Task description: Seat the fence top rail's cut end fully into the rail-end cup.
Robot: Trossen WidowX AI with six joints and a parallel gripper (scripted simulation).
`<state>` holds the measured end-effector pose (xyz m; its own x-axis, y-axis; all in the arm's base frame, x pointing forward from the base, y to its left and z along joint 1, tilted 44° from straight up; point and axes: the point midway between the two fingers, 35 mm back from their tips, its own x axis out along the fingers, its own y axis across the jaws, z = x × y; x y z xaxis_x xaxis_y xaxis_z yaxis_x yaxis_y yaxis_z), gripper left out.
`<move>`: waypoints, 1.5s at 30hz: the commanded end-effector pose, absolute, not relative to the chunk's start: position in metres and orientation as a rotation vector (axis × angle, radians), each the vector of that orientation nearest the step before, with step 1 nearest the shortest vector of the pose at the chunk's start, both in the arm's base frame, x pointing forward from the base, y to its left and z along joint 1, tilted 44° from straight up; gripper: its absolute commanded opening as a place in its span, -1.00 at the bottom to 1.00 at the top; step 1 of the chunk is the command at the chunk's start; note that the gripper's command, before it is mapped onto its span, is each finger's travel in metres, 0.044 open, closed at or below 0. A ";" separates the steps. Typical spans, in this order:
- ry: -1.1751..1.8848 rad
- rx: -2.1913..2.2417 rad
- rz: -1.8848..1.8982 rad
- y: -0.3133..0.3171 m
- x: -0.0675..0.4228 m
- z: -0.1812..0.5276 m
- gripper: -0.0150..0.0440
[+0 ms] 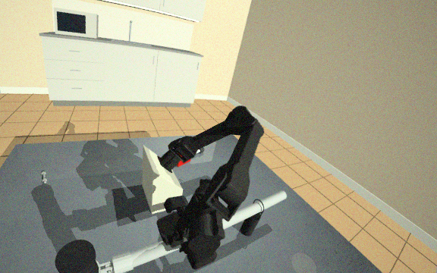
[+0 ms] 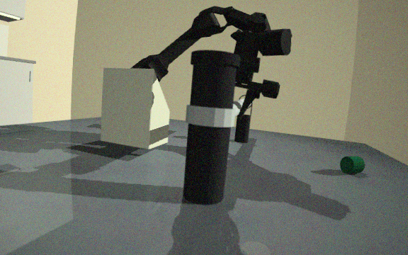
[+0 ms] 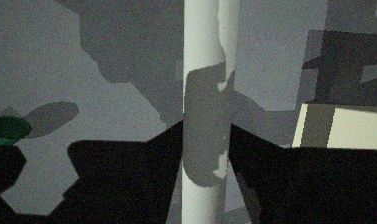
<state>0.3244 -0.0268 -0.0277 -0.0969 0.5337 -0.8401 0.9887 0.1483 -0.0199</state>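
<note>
The white top rail [image 1: 249, 210] [image 3: 204, 60] runs from the loop cap on the small dark post [image 1: 250, 224] [image 2: 242, 128] toward the big dark post [image 1: 76, 257] [image 2: 207, 159]. My gripper [image 1: 182, 243] [image 3: 203, 125] is shut on the rail at mid-length, one black finger on each side. The rail's cut end meets the rail-end cup [image 1: 105, 265] beside the post; I cannot tell how deep it sits. The white brace band [image 2: 209, 116] circles the post somewhat below its cap [image 2: 215, 57].
A cream box [image 1: 158, 186] [image 2: 129, 106] [image 3: 349, 127] stands behind the rail, under the arm. A green cup [image 2: 352, 165] [image 3: 8, 129] lies on its side on the grey table [image 1: 317, 243]. A small bolt [image 1: 44, 176] lies at the far left.
</note>
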 end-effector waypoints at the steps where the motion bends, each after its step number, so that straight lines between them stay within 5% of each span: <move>1: 1.720 1.466 -0.826 -0.029 0.325 -0.027 -0.49; 45: 1.731 1.461 -0.823 -0.030 0.326 -0.028 -0.49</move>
<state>0.3255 -0.0302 -0.0283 -0.1039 0.5315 -0.8407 0.9875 0.1559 -0.0235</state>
